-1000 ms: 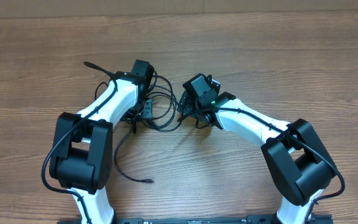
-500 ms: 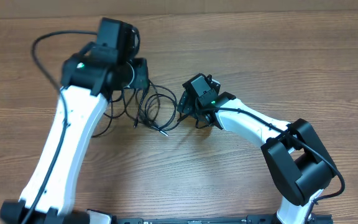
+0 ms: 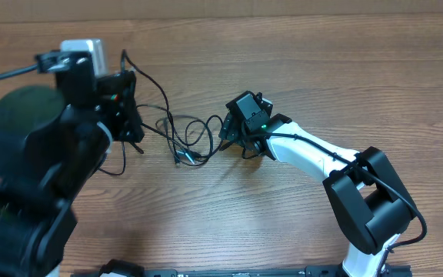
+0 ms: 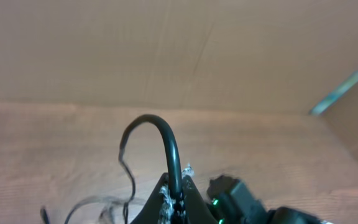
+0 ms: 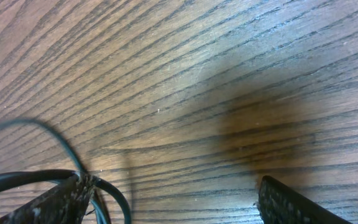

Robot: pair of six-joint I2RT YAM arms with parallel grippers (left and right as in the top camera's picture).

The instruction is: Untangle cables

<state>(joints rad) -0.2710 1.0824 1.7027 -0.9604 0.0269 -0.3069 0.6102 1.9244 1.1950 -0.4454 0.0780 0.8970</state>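
Looking down from overhead, 2 white and black robot arms work at a wooden table (image 3: pixel 321 61). The left arm (image 3: pixel 29 177) stands high and close to the camera, so it fills the left side as a large, blurred shape. The right arm (image 3: pixel 314 154) reaches in low from the lower right, with a green light (image 3: pixel 262 127) glowing near its wrist.

The cables (image 3: pixel 184 154), thin and black, stretch in loose loops across the table between the 2 arms. 1 strand rises in a tall arc above the left arm's end, and the tangle thickens near the middle, where what may be a small plug tip shows, though it is too small to be sure.

From the left wrist camera, the left gripper (image 4: pixel 176 202) is pinched closed on the cables. 1 black cord curves up and over out of its closed fingers (image 4: pixel 166 202), and thinner strands trail down to the left.

From the right wrist camera, the right gripper (image 5: pixel 173 202) is spread wide just above the table, with bare wood grain between its 2 fingers (image 5: pixel 55 202). Cable strands lie beside and against the finger on the left of that view, but nothing is gripped.
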